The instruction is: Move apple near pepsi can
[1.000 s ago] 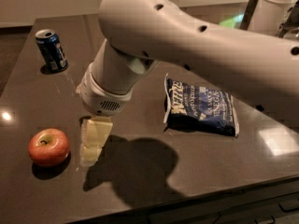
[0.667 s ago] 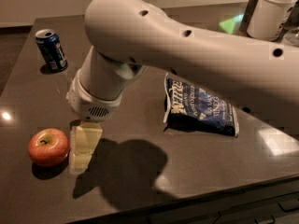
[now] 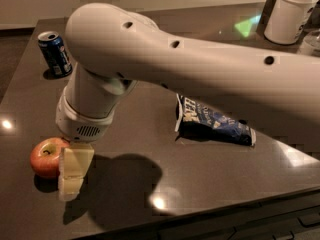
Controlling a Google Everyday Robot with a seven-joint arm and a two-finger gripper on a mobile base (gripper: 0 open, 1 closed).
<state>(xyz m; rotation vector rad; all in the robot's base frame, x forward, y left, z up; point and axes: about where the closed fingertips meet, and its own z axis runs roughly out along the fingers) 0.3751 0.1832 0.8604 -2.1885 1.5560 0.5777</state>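
Observation:
The red-orange apple (image 3: pixel 44 157) lies on the dark table (image 3: pixel 210 179) at the front left. The dark blue pepsi can (image 3: pixel 55 53) stands upright at the back left, well behind the apple. My gripper (image 3: pixel 71 180) hangs from the big white arm and is low over the table. It sits right at the apple's right side and overlaps its edge. The arm hides little of the tabletop between the apple and the can.
A flat dark blue chip bag (image 3: pixel 212 124) lies at the middle right of the table. A white jar (image 3: pixel 292 12) stands at the back right corner. The table's front edge runs at a slant across the lower right of the view.
The arm has swung left and closer to the camera. The gripper has moved left from beside the apple to right against its right side. Apple, can and bag have not moved.

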